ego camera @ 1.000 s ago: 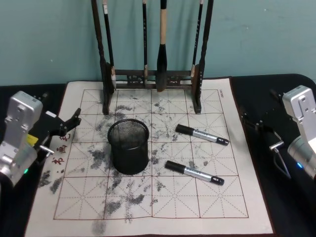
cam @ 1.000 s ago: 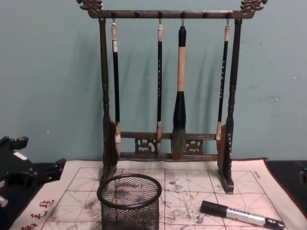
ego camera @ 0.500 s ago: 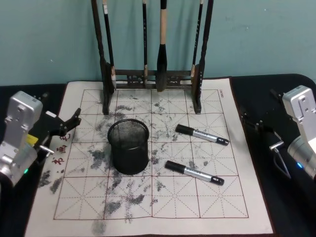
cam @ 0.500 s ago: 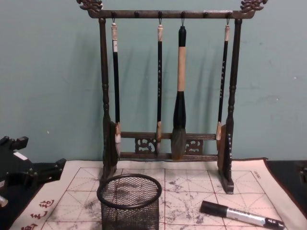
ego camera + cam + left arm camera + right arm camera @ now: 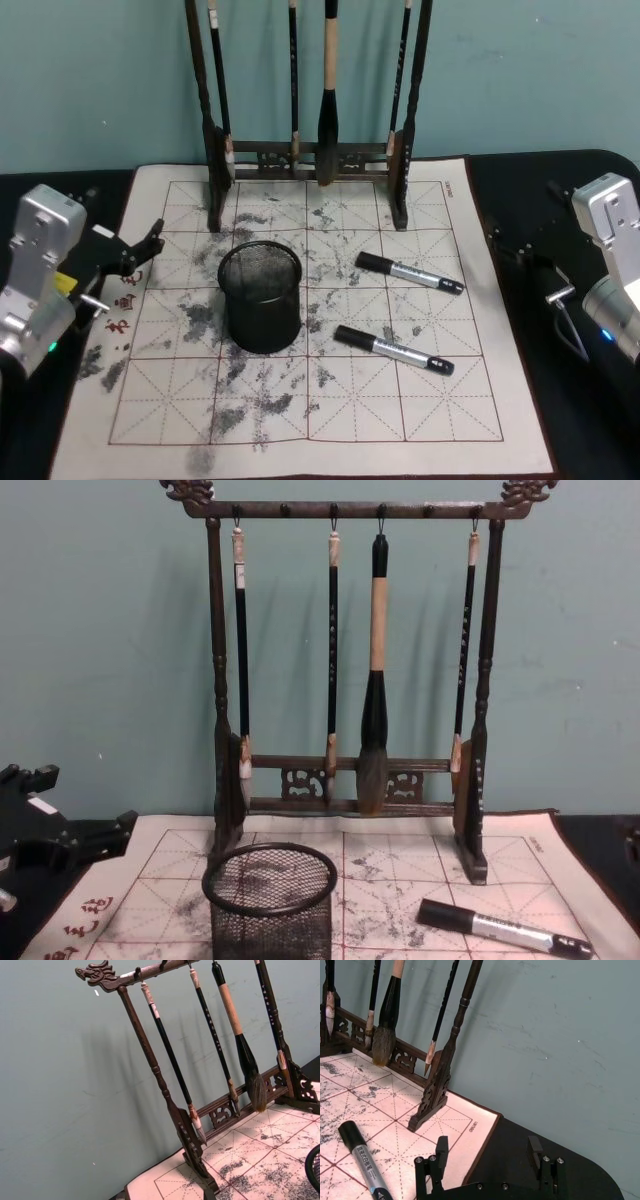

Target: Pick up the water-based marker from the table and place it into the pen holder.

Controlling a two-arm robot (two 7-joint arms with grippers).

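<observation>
— Where's the stubby silver-grey, black-capped marker (image 5: 410, 273)?
— Right of centre on the ink-stained grid mat (image 5: 450, 420), near the black wire-mesh pen holder (image 5: 260, 297); its twin (image 5: 393, 351) lies below.
— Grippers?
— Left gripper (image 5: 146, 250) mid-left, right gripper (image 5: 487, 1152) far right, both gaping.

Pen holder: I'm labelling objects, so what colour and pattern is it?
The pen holder is black wire mesh; chest view shows it best.

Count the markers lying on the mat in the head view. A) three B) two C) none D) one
B: the far marker and the near marker both lie flat on the mat, to the right of the mesh cup.
</observation>
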